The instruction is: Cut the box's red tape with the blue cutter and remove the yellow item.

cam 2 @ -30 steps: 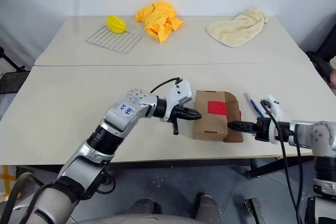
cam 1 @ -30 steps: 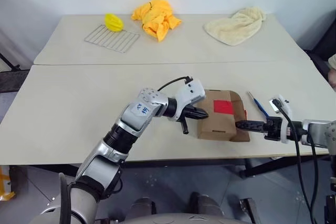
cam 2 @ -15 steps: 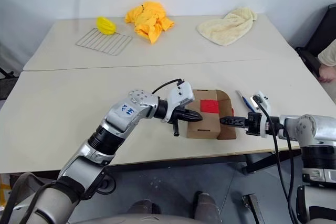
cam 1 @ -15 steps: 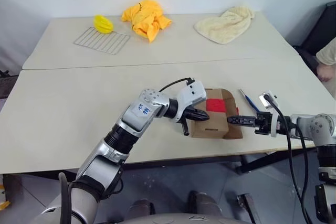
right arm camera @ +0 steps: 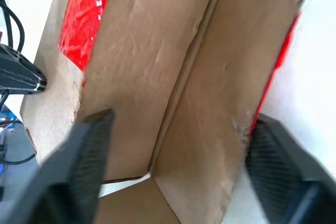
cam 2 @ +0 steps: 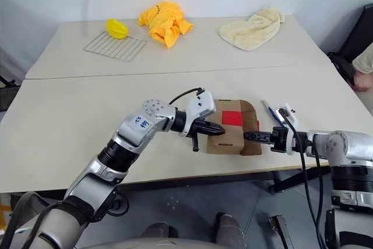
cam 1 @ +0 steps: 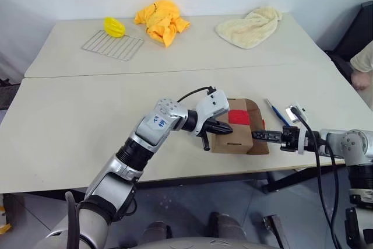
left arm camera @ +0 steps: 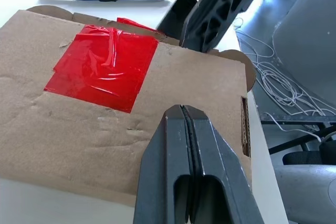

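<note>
The brown box [cam 1: 236,138] lies near the table's front edge with the red tape [cam 1: 239,116] on its top. My left gripper [cam 1: 224,127] is shut and empty, its tips resting on the box top [left arm camera: 79,129] near the red tape [left arm camera: 102,66]. My right gripper [cam 1: 259,136] is at the box's right end, open, with one finger [right arm camera: 89,166] on each side of the box's loose end flaps [right arm camera: 210,103]. The blue cutter [cam 1: 275,111] lies on the table just behind the right gripper, held by nothing. The yellow item is hidden.
At the back of the table are a wire rack [cam 1: 112,45] with a lemon-shaped yellow object [cam 1: 114,26], a yellow-orange cloth [cam 1: 160,18] and a cream towel [cam 1: 249,25]. A person's arm [cam 1: 362,68] shows at the right edge.
The camera has shifted, so the whole scene sits further left. My right gripper has edged slightly in on the box's end. The left gripper has moved slightly further over the box, and the box has stayed put.
</note>
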You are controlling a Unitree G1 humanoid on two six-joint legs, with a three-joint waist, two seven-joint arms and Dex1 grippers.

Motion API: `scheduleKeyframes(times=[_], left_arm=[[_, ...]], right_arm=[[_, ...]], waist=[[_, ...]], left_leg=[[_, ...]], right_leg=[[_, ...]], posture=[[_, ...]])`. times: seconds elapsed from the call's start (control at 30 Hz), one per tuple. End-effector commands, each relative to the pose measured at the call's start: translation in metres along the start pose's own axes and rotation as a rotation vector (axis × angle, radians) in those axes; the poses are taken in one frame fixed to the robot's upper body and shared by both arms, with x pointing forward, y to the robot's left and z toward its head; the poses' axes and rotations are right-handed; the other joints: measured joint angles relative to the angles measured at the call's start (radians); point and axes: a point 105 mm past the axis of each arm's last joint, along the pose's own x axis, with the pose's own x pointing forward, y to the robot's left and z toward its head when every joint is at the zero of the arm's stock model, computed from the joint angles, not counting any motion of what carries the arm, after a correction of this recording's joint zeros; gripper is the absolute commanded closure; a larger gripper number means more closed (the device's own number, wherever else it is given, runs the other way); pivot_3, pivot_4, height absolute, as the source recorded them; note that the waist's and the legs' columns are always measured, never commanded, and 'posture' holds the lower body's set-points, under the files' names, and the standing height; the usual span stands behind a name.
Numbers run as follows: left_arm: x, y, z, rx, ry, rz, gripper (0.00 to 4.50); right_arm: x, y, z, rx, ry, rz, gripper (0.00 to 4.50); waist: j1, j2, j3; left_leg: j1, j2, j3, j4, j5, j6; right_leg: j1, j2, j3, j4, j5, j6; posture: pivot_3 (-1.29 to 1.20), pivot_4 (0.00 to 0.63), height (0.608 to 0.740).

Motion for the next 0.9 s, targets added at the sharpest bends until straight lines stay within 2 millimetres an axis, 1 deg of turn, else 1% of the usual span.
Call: scheduleKeyframes(times=[0.03,0.23,0.37,0.53,0.63,0.73,0.8,0.9], left_arm=[[0.01,-0.003,-0.02,-0.036,0.073,-0.006,4.5],[0.012,0.0,-0.019,-0.036,0.067,-0.002,4.5],[0.013,0.003,-0.02,-0.039,0.065,0.003,4.5],[0.013,0.007,-0.023,-0.054,0.058,0.019,4.5],[0.015,0.008,-0.025,-0.06,0.054,0.023,4.5],[0.018,0.007,-0.026,-0.065,0.044,0.023,4.5],[0.021,0.007,-0.023,-0.075,0.024,0.026,4.5],[0.026,0.007,-0.021,-0.083,0.003,0.03,4.5]], right_arm=[[0.014,0.013,-0.006,-0.007,0.04,0.072,2.28],[0.017,0.009,-0.003,-0.005,0.044,0.05,4.41],[0.013,0.007,0.0,-0.013,0.043,0.01,4.46],[-0.003,0.015,0.012,-0.043,0.023,-0.033,4.46],[-0.012,0.02,0.017,-0.059,0.028,-0.073,4.46],[-0.021,0.031,0.023,-0.1,0.04,-0.12,4.46],[-0.029,0.044,0.031,-0.141,0.035,-0.151,4.46],[-0.037,0.055,0.036,-0.205,0.029,-0.183,4.46]], waist=[[0.0,0.0,0.0],[0.003,0.0,0.0],[0.003,0.0,0.0],[0.006,0.0,0.0],[0.02,0.0,0.0],[0.031,0.001,0.0],[0.036,0.002,0.001],[0.042,0.002,0.001]], left_leg=[[0.0,0.0,0.0,0.0,0.0,0.0],[0.0,0.0,0.0,0.0,0.0,0.0],[0.0,0.0,0.0,0.0,0.0,0.0],[0.0,0.0,0.0,0.001,0.0,0.0],[-0.001,-0.001,0.0,0.001,0.0,0.0],[-0.002,-0.001,-0.001,0.001,0.0,0.0],[-0.003,-0.001,-0.001,0.001,0.0,0.0],[-0.005,-0.002,-0.001,0.002,0.0,0.0]], right_leg=[[0.0,0.0,0.0,0.0,0.0,0.0],[0.0,0.0,0.0,0.0,0.0,0.0],[0.0,0.0,0.0,0.0,0.0,0.0],[0.0,0.0,0.0,0.0,0.0,0.0],[-0.001,-0.001,0.0,0.0,0.0,0.0],[-0.001,-0.001,0.0,0.0,0.0,0.0],[-0.002,-0.001,-0.001,0.0,0.0,0.0],[-0.003,-0.001,-0.001,-0.001,0.0,0.0]], posture=[[0.0,0.15,0.74],[0.0,0.15,0.74],[0.0,0.15,0.74],[0.0,0.15,0.74],[0.0,0.15,0.74],[0.0,0.15,0.74],[0.0,0.15,0.74],[0.0,0.15,0.74]])
